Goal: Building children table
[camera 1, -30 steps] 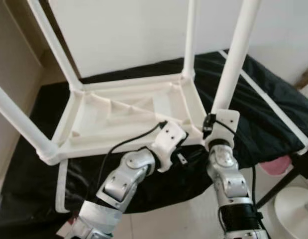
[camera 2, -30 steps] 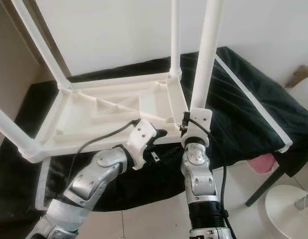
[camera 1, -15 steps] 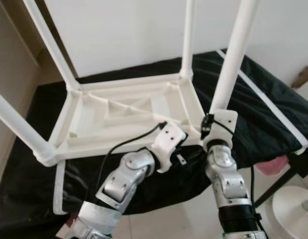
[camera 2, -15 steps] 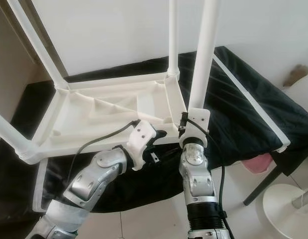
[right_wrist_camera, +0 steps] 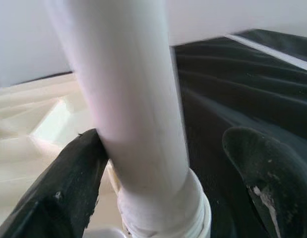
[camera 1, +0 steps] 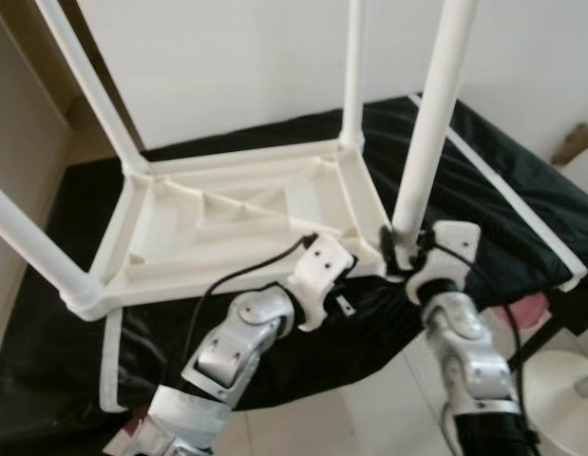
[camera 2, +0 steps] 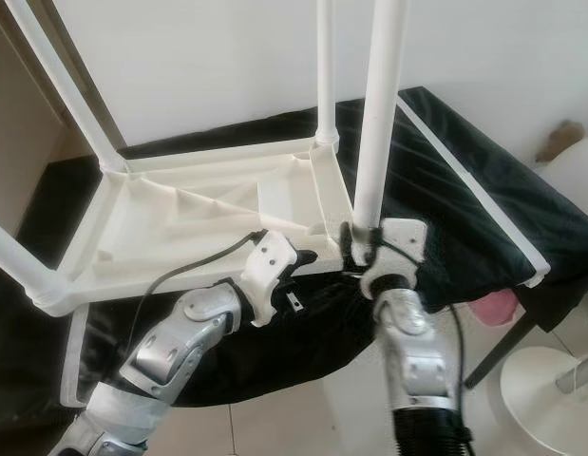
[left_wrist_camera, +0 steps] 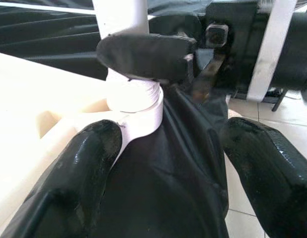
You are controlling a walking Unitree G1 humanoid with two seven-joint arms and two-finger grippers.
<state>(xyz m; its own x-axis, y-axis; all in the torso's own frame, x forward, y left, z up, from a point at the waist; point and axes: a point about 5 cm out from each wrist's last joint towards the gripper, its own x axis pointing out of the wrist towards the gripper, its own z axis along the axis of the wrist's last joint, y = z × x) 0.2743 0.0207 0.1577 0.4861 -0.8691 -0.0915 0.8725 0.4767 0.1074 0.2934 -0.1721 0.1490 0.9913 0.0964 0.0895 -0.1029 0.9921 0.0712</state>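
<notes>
The white children's table (camera 1: 227, 214) lies upside down on a black cloth, its legs pointing up. My right gripper (camera 1: 403, 249) is open at the foot of the near right leg (camera 1: 431, 123), where the leg meets its corner socket. In the right wrist view the leg (right_wrist_camera: 138, 109) stands between the fingers, one finger (right_wrist_camera: 69, 188) against it and the other apart from it. My left gripper (left_wrist_camera: 168, 168) is open just below that same corner (left_wrist_camera: 138, 111), with black cloth between its fingers. One right finger (left_wrist_camera: 143, 54) rests on the leg above the socket.
The black cloth (camera 1: 521, 199) covers a low surface with a white strip along its right edge. A pink object (camera 1: 526, 309) and a round white base (camera 1: 559, 389) sit on the tiled floor at the right. A beige panel (camera 1: 18, 161) stands at the left.
My right wrist has swung out to the right, from straight below the leg to beside its foot. The left arm has stayed in place. The camera has shifted slightly.
</notes>
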